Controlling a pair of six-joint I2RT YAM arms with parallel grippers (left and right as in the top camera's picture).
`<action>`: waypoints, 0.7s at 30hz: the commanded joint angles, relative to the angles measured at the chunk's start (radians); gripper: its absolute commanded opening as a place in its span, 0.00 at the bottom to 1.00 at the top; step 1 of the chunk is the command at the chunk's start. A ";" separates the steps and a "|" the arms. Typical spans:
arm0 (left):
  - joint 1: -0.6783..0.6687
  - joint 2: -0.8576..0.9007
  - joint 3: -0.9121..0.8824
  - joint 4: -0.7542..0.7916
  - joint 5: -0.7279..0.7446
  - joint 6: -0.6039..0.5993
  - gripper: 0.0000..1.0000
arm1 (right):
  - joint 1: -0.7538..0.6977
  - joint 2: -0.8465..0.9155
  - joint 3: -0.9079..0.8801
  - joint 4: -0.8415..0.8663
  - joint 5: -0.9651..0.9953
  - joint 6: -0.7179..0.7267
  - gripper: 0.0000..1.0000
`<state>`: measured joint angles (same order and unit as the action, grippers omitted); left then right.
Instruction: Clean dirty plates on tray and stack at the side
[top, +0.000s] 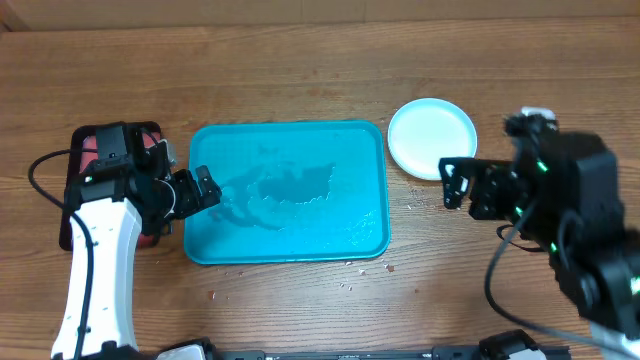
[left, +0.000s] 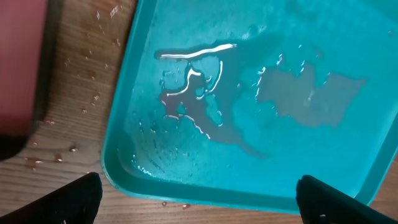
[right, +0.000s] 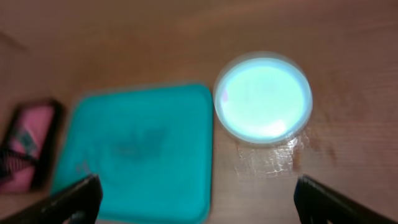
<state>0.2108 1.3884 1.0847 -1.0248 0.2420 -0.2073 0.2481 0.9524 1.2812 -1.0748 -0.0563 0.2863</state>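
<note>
The teal tray (top: 287, 190) lies mid-table, holding no plates, with a film of water (left: 249, 99) on its floor. One white plate (top: 432, 138) lies on the table just right of the tray's far right corner; it looks blurred and pale in the right wrist view (right: 262, 98). I cannot tell whether other plates lie under it; no yellow-green or pale blue plate shows. My left gripper (top: 200, 189) is open and empty over the tray's left edge (left: 199, 200). My right gripper (top: 455, 183) is open and empty, raised just near the plate (right: 196, 200).
A small dark-rimmed tray with a pink inside (top: 66, 215) sits left of the teal tray, partly under my left arm (left: 22, 62). Water drops and small red specks (top: 350, 268) dot the wood near the teal tray. A wet patch (right: 273, 158) lies beside the plate.
</note>
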 joint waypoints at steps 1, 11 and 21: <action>-0.003 0.047 -0.010 -0.002 -0.006 -0.010 1.00 | -0.112 -0.159 -0.231 0.124 -0.119 -0.006 1.00; -0.003 0.146 -0.010 0.010 -0.007 -0.010 1.00 | -0.200 -0.789 -0.903 0.603 -0.171 0.002 1.00; -0.003 0.148 -0.010 0.010 -0.006 -0.010 1.00 | -0.204 -0.949 -1.171 0.925 -0.166 0.003 1.00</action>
<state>0.2108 1.5318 1.0805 -1.0164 0.2390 -0.2073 0.0521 0.0216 0.1658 -0.2245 -0.2211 0.2878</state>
